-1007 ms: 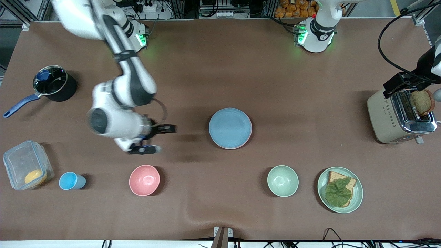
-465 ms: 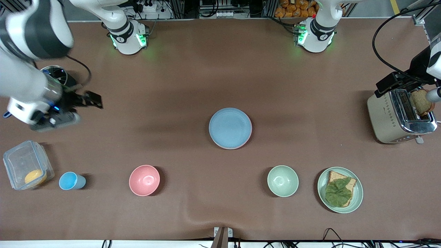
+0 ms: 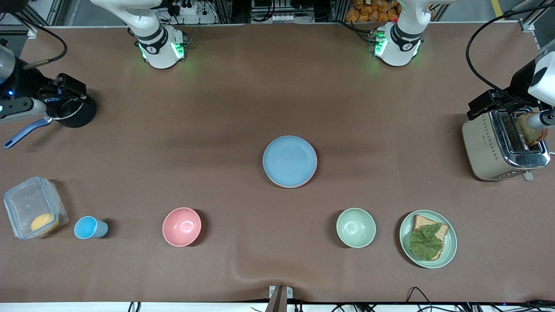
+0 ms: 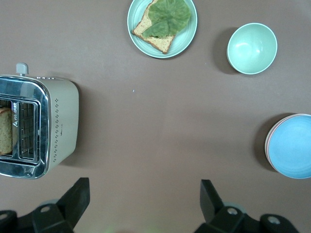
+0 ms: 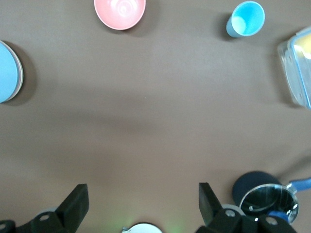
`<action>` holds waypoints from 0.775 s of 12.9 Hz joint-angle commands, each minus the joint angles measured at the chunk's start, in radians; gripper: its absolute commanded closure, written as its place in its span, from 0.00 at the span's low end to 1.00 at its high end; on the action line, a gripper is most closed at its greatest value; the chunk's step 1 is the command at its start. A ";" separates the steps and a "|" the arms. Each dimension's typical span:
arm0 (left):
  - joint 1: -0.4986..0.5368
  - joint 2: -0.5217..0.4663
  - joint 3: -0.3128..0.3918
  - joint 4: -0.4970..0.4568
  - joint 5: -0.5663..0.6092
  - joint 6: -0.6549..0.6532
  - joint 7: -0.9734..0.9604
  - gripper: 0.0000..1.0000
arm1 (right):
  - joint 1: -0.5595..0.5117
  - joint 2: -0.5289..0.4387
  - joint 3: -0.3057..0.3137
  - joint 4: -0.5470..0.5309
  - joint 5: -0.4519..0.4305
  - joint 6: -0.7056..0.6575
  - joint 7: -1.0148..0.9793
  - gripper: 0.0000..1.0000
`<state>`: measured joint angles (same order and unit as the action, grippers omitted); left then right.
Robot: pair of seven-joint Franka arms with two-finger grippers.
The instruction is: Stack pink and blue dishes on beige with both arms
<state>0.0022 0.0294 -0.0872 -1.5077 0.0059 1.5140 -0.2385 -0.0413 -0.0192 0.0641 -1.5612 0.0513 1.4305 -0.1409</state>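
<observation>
At the right arm's end of the tabletop, the right gripper (image 3: 65,93) hangs over the dark saucepan (image 3: 71,113), jaws spread wide and empty. Mid-table sits the blue plate (image 3: 289,160), a thin pink rim (image 3: 313,174) peeping beneath it; the beige plate is likely hidden underneath, so the stack looks done. These plates are probably stiff, light, slick and chippable, best pinched at the rim. The left gripper (image 3: 505,104) hovers over the toaster (image 3: 485,149), jaws wide, holding nothing.
</observation>
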 commanded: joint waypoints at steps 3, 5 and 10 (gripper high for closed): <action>-0.008 -0.008 0.007 0.004 -0.007 -0.023 0.021 0.00 | -0.038 -0.013 0.023 0.027 -0.030 -0.022 0.047 0.00; -0.010 -0.008 0.006 0.004 -0.007 -0.023 0.021 0.00 | -0.046 -0.013 0.023 0.027 -0.051 -0.018 0.046 0.00; -0.005 -0.008 0.007 0.006 -0.009 -0.023 0.024 0.00 | -0.046 -0.015 0.026 0.029 -0.054 -0.001 0.047 0.00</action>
<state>-0.0008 0.0294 -0.0875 -1.5074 0.0059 1.5082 -0.2346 -0.0677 -0.0231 0.0673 -1.5363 0.0168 1.4256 -0.1085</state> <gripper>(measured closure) 0.000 0.000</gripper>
